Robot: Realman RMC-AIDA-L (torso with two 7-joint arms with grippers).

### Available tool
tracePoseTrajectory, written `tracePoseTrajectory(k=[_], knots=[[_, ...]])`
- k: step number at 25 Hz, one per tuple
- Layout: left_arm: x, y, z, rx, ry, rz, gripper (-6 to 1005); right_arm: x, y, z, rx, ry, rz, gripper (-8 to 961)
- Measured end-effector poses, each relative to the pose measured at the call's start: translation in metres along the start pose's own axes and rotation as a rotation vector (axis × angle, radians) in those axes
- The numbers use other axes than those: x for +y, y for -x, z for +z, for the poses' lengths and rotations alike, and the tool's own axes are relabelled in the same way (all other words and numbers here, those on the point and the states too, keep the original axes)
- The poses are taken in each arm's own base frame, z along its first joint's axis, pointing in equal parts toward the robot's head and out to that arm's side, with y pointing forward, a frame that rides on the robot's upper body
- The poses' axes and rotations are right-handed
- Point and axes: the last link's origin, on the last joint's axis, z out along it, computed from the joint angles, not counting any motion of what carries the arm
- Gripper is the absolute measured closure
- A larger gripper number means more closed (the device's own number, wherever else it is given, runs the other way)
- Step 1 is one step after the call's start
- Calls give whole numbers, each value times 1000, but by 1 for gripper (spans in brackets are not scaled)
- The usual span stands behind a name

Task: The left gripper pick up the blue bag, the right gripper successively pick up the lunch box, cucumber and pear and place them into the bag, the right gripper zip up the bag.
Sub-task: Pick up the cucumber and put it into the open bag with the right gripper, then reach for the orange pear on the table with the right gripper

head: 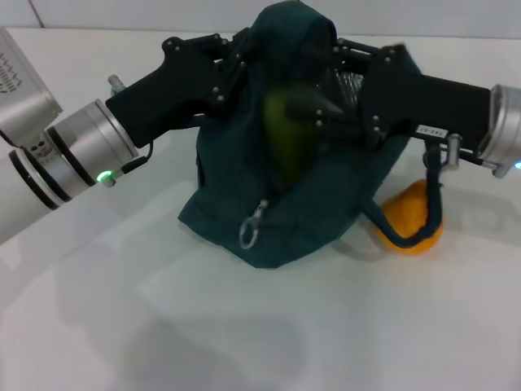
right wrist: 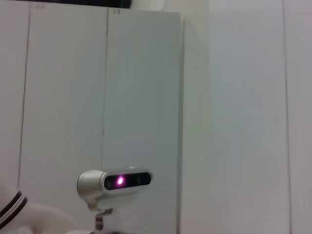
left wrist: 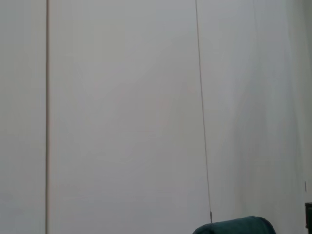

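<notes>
The blue bag (head: 309, 204) stands in the middle of the table, its mouth held up and open; a strip of it also shows in the left wrist view (left wrist: 235, 226). My left gripper (head: 234, 63) is shut on the bag's upper left rim. From the right, my right gripper (head: 319, 104) reaches into the mouth, opening at the cucumber (head: 282, 134), which stands nearly upright, half inside the bag. The pear (head: 411, 218) lies on the table right of the bag, behind a loop handle (head: 434, 195). The lunch box is hidden.
The zipper's metal ring pull (head: 251, 231) hangs on the bag's front. White table (head: 244, 326) lies in front of the bag. The right wrist view shows wall panels and a silver camera (right wrist: 114, 181) with a purple light.
</notes>
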Motion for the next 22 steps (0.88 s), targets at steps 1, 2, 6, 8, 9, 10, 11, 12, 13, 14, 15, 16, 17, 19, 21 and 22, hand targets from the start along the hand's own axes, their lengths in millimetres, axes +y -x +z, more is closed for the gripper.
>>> tracePoseTrajectory(k=[1,2,6,8,9,10,11,12,13,14,15,16,17,19,21,22], knots=[[0,0,1,0,0,0,923,0,0,0,0,0,0,268],[0,0,1,-1,-1,0,923,1,-1,-6,-15,-23,-2,228],[-1,0,3,-4,-2,1,923,5,-4,-16,-28,-46,-1,189],[-1,0,3,-3,-5,-1,923,6,-5,-29,-54,-83,1,190],[-1,0,3,-3,-7,-2,923,6,-5,-34,-63,-99,2,190],[-1,1,2,-2,-12,-3,923,6,-4,-50,-87,-154,2,191],[-2,1,1,-4,-16,-2,923,6,-4,-50,-87,-154,2,191],[-2,2,1,-8,-21,0,923,7,-6,-57,-94,-183,3,191],[-3,2,1,-13,-24,2,923,9,-8,-70,-99,-229,5,192],[-3,3,1,-18,-27,3,923,15,-16,-89,-96,-293,17,192],[-4,4,2,-23,-30,4,923,17,-18,-94,-93,-309,23,205],[-4,4,2,-27,-33,5,923,21,-22,-103,-88,-333,29,219],[-4,5,2,-29,-35,5,923,28,-27,-112,-77,-352,37,232],[-4,5,2,-31,-36,11,923,38,-36,-124,-55,-379,45,259],[-5,5,3,-36,-39,31,923,48,-45,-137,-30,-413,51,295],[-6,6,3,-41,-43,43,923,52,-48,-142,-22,-428,55,318]])
